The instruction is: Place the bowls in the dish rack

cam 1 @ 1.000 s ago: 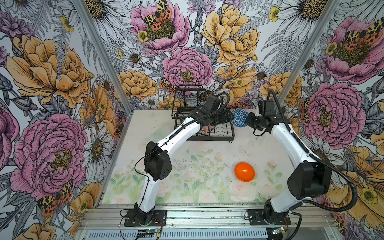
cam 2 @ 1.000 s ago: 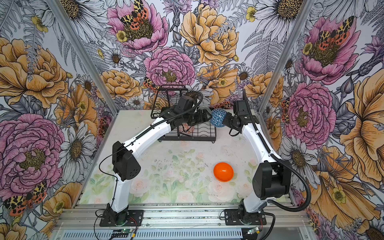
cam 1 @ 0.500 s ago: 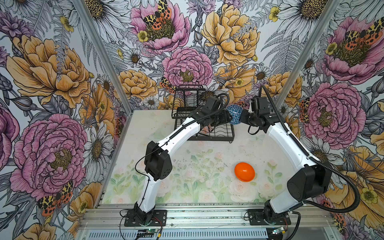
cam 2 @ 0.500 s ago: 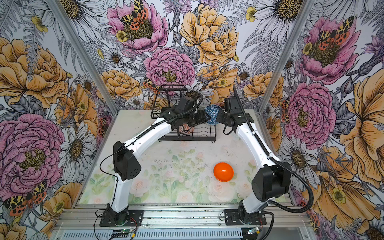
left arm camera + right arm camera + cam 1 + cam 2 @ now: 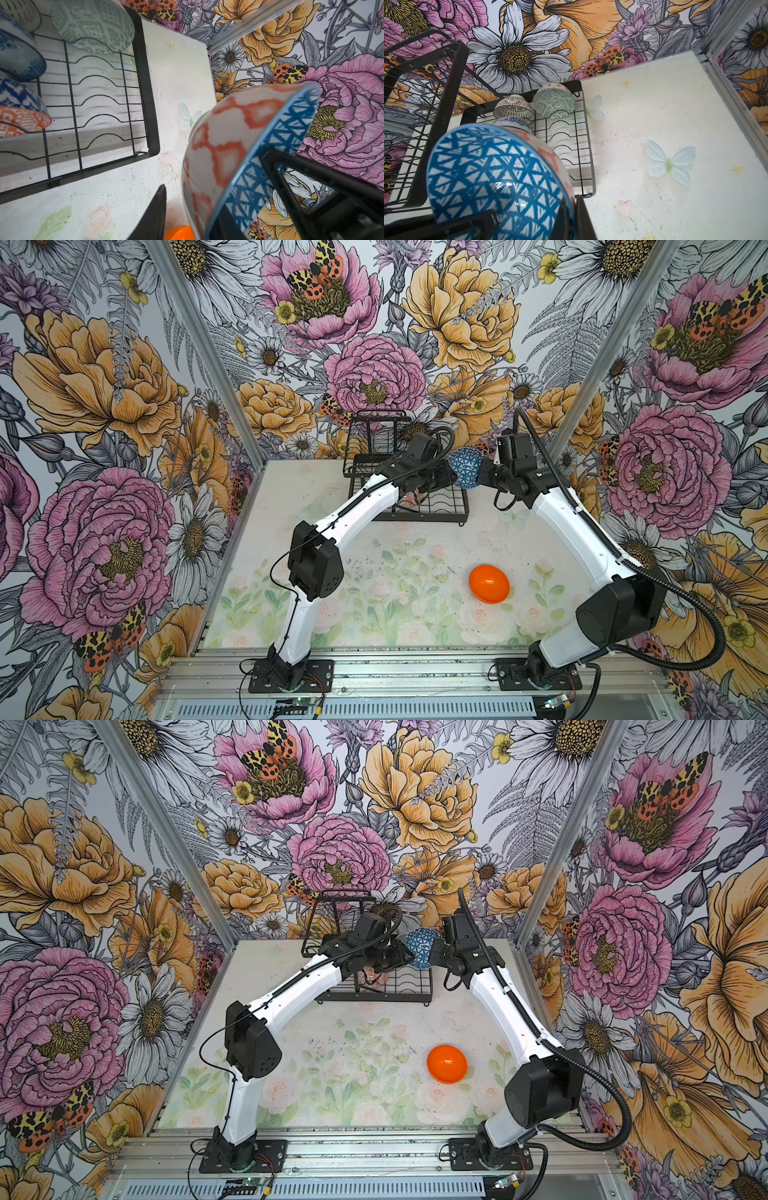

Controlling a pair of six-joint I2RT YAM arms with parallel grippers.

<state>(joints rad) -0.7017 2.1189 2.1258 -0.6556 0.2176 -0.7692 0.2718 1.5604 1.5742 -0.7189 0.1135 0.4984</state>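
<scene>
Aloft, right claw [image 5: 481,475] pinches the blue-triangle bowl [image 5: 465,467]; left claw [image 5: 454,480] just beside, grip unclear.

Bright, even light leaves soft shadows. Wrist views bend at the edges; the close blue-triangle bowl [image 5: 228,149] blurs.

Left arm: stretched to far centre; left gripper [image 5: 452,479], jaws parted. Right arm: likewise; right gripper [image 5: 481,473], clamped on blue-triangle bowl [image 5: 465,467], facing left gripper.

Racked bowls [image 5: 412,499] mostly behind left arm [image 5: 361,510].
</scene>
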